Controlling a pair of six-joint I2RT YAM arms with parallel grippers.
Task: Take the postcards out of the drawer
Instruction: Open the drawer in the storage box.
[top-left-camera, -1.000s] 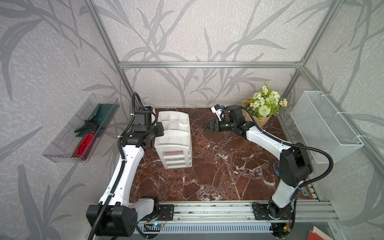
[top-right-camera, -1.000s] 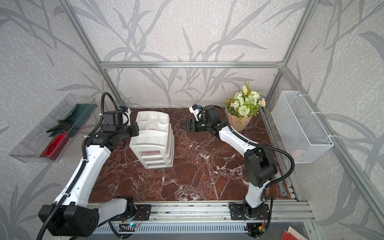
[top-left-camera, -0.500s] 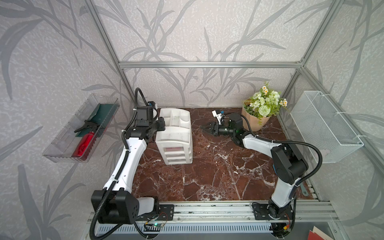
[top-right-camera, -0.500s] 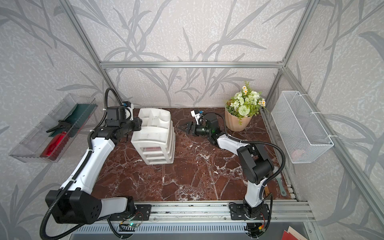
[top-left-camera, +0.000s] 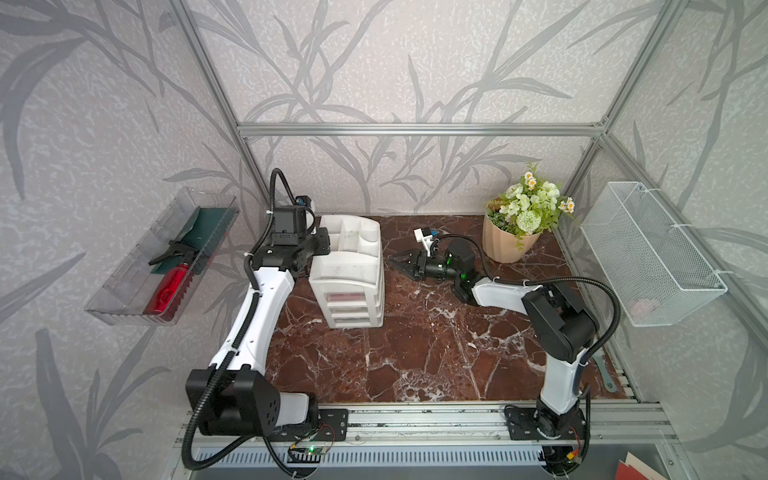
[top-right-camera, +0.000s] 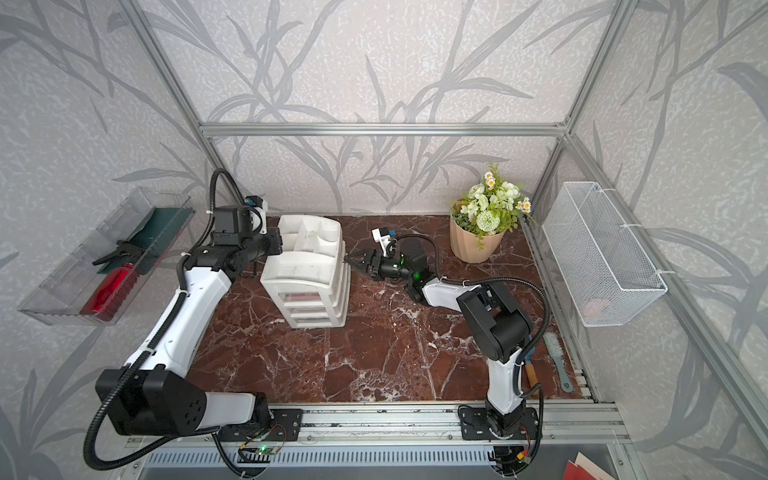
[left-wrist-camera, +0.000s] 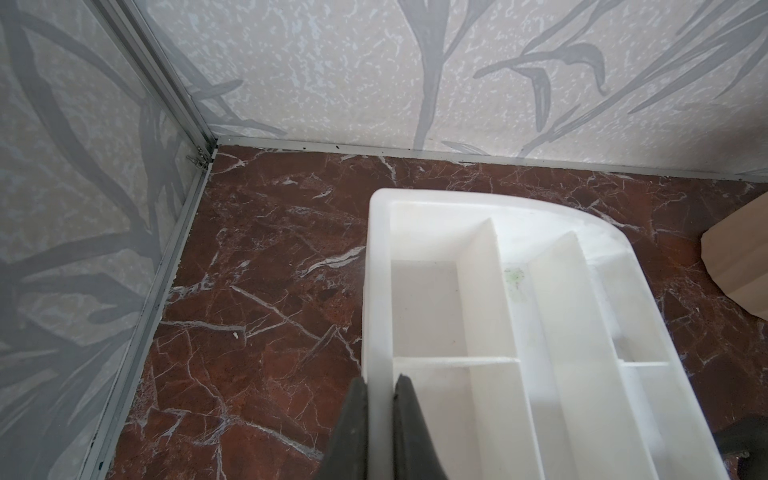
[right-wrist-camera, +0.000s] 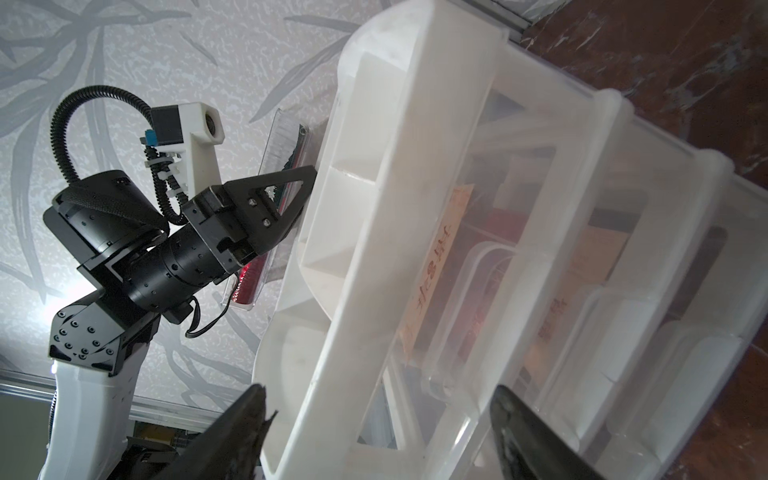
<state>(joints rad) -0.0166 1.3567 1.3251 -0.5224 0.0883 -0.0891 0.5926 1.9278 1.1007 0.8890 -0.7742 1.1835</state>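
Postcards (right-wrist-camera: 436, 266): shut away in the white drawer unit (top-left-camera: 349, 266) on the marble tabletop (top-left-camera: 415, 353). Pale peach and red print glimpsed through cloudy drawer fronts in the right wrist view, and a red smear behind the top drawer (top-left-camera: 348, 297) in both top views. Possibly some in the drawer below as well; hard to tell. None out yet, all fronts apparently flush.

Left jaws: clenched astride the side wall of the open tray (left-wrist-camera: 424, 307) crowning the unit. Right jaws: spread wide and empty, level with the unit's upper half, just beside its right flank; contact not clear.

Hazards from here, by judgement:

- Light plastic on polished stone: apt to slide or twist under a pull on a drawer, with one thin pinch on a wall as sole anchor.
- Pinch liable to slip off smooth plastic, or to tip the unit toward the pull.
- Shallow moulded handles: easy to skate off with jaws arriving from the side rather than square to the fronts.
- Too hard a tug: drawer clean out of its slot, cards spilled.
- Flat cards on a drawer floor: awkward to nip, two likely lifted as one.
- Flower pot (top-left-camera: 505, 245) close behind the right arm: at risk of a knock on a backward swing.
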